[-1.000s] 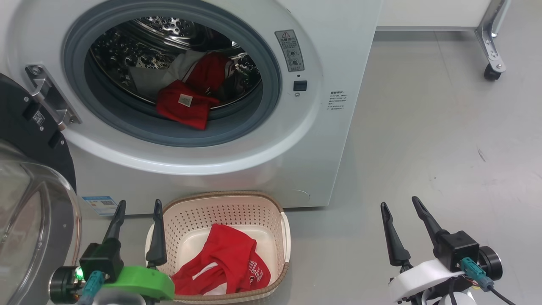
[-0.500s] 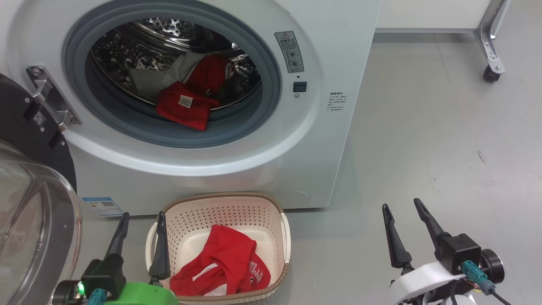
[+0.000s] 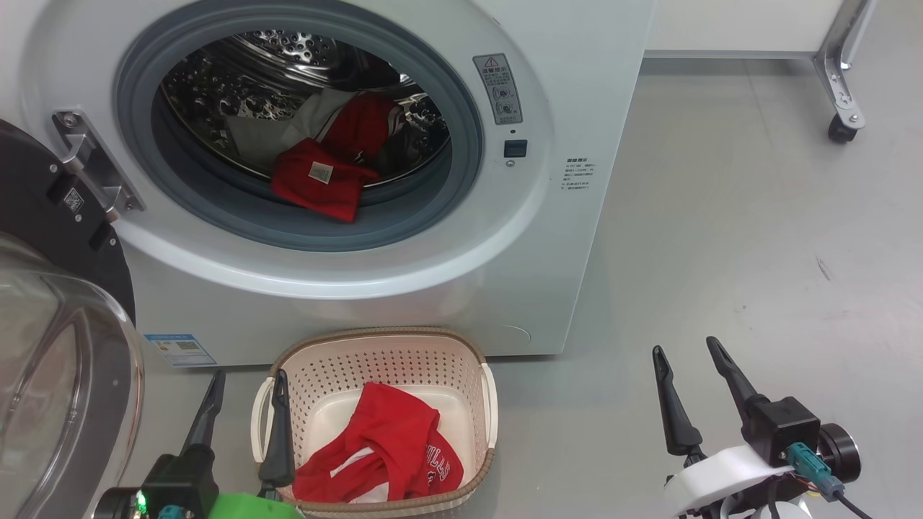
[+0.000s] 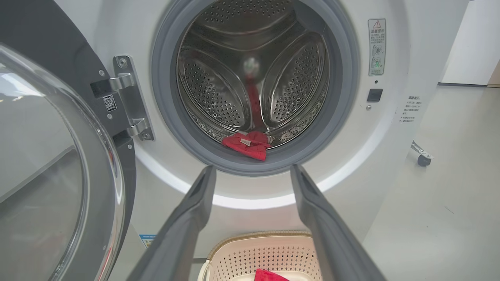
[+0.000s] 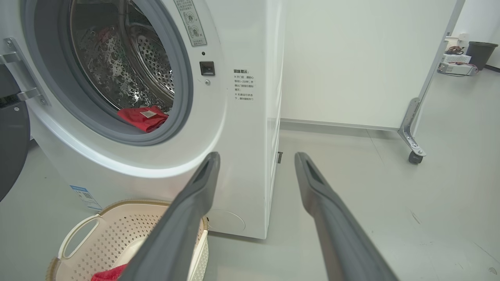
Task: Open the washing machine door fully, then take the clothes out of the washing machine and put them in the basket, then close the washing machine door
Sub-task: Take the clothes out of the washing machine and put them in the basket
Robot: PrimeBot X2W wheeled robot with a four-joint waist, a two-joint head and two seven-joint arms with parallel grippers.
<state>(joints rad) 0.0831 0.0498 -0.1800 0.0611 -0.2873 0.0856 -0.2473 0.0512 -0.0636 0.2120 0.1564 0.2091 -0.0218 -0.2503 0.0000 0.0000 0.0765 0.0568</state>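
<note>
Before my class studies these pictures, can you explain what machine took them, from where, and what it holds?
A two-armed wheeled robot took them. One picture looks down from its head; the other two look forward from its wrists. Its left tool and right tool are open and hold nothing. A big white front-loading washing machine stands ahead, its round black-rimmed glass door swung open. One bright red garment lies at the drum's mouth; a second red garment lies in the small cream perforated basket on the grey floor.

Shiny steel drum (image 4: 218,89), red cloth clothes (image 3: 321,191), matt perforated plastic basket (image 3: 389,367), glossy glass door (image 3: 43,360).
</note>
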